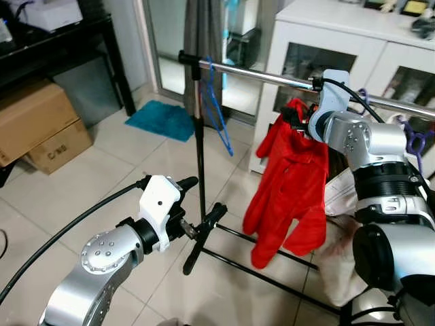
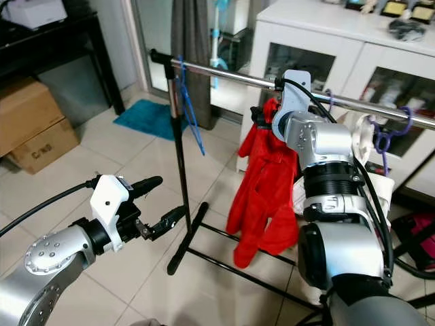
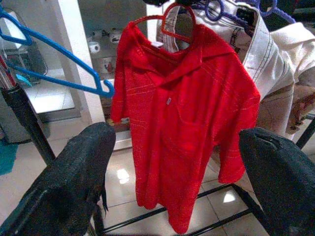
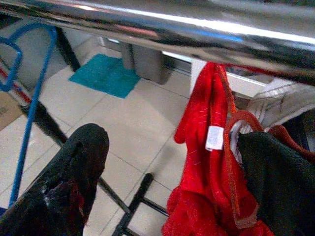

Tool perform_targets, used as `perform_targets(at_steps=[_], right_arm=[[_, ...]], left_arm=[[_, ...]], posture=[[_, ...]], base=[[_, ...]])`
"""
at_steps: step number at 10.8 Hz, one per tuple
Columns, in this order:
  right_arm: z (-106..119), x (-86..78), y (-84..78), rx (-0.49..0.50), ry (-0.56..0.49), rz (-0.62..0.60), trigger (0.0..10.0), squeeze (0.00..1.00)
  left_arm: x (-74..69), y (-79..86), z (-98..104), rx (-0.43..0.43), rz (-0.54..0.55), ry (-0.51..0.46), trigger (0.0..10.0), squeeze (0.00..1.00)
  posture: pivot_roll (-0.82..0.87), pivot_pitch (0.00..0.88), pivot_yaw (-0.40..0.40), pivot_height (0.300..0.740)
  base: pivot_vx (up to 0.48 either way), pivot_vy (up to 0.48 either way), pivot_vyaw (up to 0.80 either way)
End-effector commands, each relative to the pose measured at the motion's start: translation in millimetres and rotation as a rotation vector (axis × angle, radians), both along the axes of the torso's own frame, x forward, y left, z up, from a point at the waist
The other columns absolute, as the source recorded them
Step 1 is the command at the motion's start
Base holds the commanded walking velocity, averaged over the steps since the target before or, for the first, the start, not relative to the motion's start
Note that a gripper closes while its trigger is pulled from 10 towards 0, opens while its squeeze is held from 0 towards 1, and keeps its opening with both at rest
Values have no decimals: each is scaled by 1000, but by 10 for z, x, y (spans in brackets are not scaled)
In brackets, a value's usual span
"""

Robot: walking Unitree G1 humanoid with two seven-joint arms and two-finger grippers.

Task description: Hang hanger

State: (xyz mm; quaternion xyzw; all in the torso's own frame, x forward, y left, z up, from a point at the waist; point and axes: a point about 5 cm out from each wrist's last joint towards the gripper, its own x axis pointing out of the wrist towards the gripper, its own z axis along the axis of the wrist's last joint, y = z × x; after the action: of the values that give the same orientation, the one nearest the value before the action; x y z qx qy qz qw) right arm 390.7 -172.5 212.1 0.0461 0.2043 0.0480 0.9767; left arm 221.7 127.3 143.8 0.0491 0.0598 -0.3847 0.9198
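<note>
Fingers of the left gripper (image 1: pixel 198 212) stand spread and empty, low beside the rack post (image 1: pixel 200 170). Further right, a blue hanger (image 1: pixel 216 105) hangs on the rail (image 1: pixel 258 73). The red shirt (image 1: pixel 289 180) hangs from its red hanger (image 3: pixel 173 20) at the rail. Right gripper (image 4: pixel 167 162) fingers are apart just below the rail, one finger touching the hanger's hook. Judged step: releasing after hanging. Next: confirm the hook seats, then withdraw.

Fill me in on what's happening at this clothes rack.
The right gripper is up at the steel rail, with the red hanger carrying a red shirt beside its fingers; whether the hook is over the rail isn't clear. The left gripper hangs open lower down, holding nothing. A blue hanger already hangs on the rail.
</note>
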Motion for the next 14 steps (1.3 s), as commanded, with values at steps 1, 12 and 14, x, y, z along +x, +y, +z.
perform_targets(at_steps=[1,12,14], right_arm=[[76,-21,-28,4,-28,16,10000,0],[-26,-54,-195,54,54,-20,1961,0],[-23,19,-180,49,50,-15,0,0]], left_arm=[[-6,-8,57,-5,-14,-16,10000,200],[22,-77,99,-53,-137,36,10000,208],[18,-51,90,-50,-123,42,10000,208]], posture=[[-4,0,-2,740],[-49,0,23,740],[-42,0,13,740]], base=[[0,0,0],[0,0,0],[0,0,0]])
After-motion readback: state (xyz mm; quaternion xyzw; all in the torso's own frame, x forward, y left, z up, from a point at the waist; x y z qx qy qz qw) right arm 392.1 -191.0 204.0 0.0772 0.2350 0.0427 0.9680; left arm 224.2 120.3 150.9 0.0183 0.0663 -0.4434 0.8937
